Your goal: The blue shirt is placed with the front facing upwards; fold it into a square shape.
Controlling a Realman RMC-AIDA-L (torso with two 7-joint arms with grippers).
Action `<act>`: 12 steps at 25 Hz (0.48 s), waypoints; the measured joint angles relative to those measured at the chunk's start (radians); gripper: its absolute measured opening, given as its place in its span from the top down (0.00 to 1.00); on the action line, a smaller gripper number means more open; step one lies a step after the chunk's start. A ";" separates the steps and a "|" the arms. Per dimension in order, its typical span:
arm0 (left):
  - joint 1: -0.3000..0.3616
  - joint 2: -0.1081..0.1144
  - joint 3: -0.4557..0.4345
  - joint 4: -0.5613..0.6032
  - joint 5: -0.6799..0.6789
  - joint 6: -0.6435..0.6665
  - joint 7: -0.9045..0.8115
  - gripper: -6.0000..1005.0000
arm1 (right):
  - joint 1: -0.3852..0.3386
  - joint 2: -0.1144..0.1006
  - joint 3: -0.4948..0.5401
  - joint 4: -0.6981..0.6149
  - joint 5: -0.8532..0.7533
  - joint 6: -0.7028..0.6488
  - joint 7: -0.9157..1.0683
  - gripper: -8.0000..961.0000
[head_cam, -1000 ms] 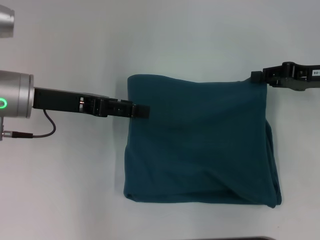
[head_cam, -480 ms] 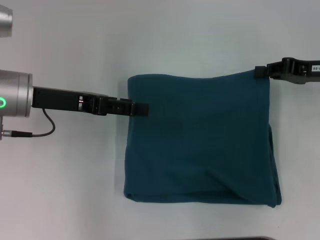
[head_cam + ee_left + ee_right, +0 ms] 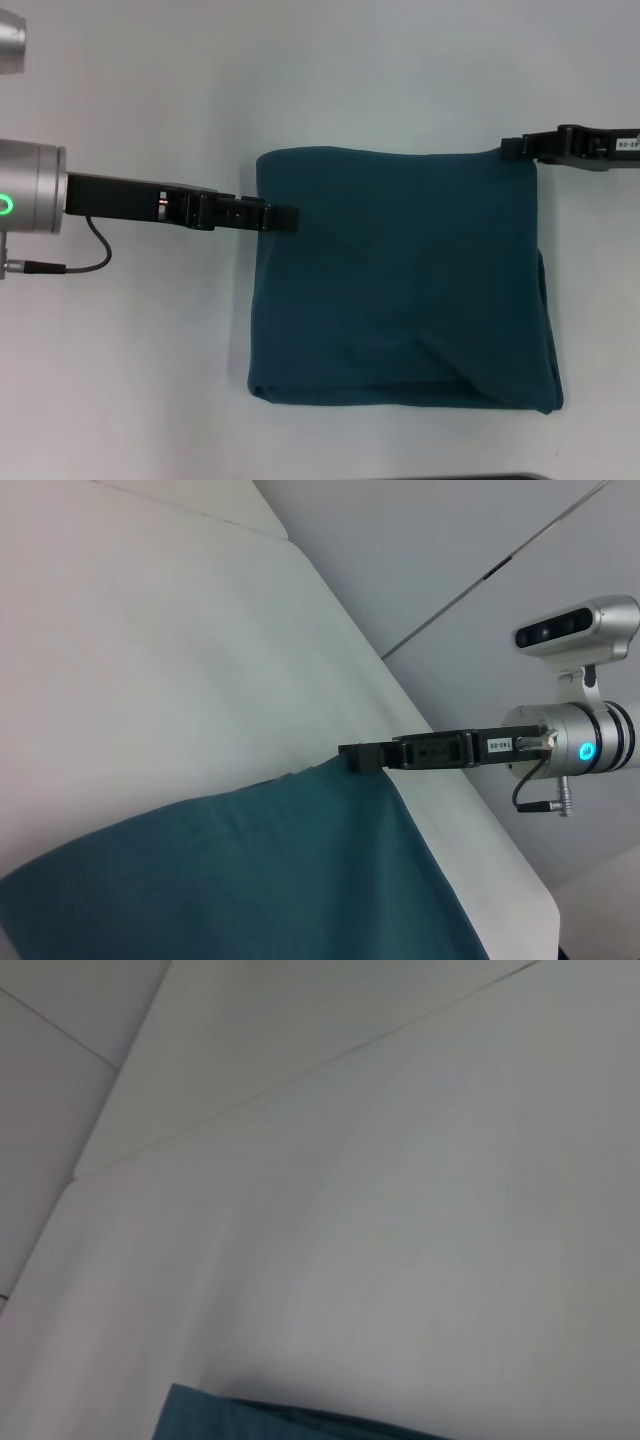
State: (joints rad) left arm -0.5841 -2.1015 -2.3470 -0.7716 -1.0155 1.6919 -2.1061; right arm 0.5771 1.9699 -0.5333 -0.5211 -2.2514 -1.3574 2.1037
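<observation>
The blue shirt [image 3: 400, 280] is lying folded into a rough square on the white worktop [image 3: 150, 380], sitting a little toward 4 o'clock from the middle of the head view. No lettering or collar is showing — only plain teal cloth, with stacked layers peeking out along the 6 o'clock hem and down the 3 o'clock side.

The left claw [image 3: 285, 219] is reaching in from 9 o'clock, its dark tip lying over the shirt's left edge near the 10 o'clock corner. Whether it is pinching the cloth or merely resting on it cannot be told from here.

The right claw [image 3: 512, 149] is coming in from 3 o'clock and meeting the shirt's 1 o'clock corner, its tip touching the fabric right at that corner. In the left wrist view the same claw [image 3: 352, 756] is showing at the corner of the teal cloth [image 3: 250, 880], its tips looking narrow and close together — but a grip on the fabric cannot be confirmed.

The right wrist view is showing only bare worktop [image 3: 400, 1210] and a sliver of the shirt [image 3: 260, 1422].
</observation>
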 joint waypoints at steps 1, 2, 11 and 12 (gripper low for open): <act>-0.001 0.000 0.000 0.000 0.000 0.000 0.000 0.13 | -0.004 0.000 0.004 -0.007 0.006 -0.005 -0.011 0.86; -0.001 0.000 0.000 0.000 0.000 0.000 0.000 0.13 | -0.011 0.000 0.008 -0.017 0.018 -0.014 -0.026 0.85; 0.000 -0.002 -0.002 0.000 0.000 0.008 0.032 0.13 | -0.098 -0.007 0.015 -0.108 0.174 -0.176 -0.215 0.52; 0.001 -0.003 -0.002 0.000 0.000 0.010 0.039 0.13 | -0.109 -0.007 0.015 -0.110 0.190 -0.193 -0.253 0.49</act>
State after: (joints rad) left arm -0.5827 -2.1044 -2.3486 -0.7715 -1.0154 1.7022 -2.0667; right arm 0.4679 1.9628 -0.5182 -0.6310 -2.0610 -1.5506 1.8506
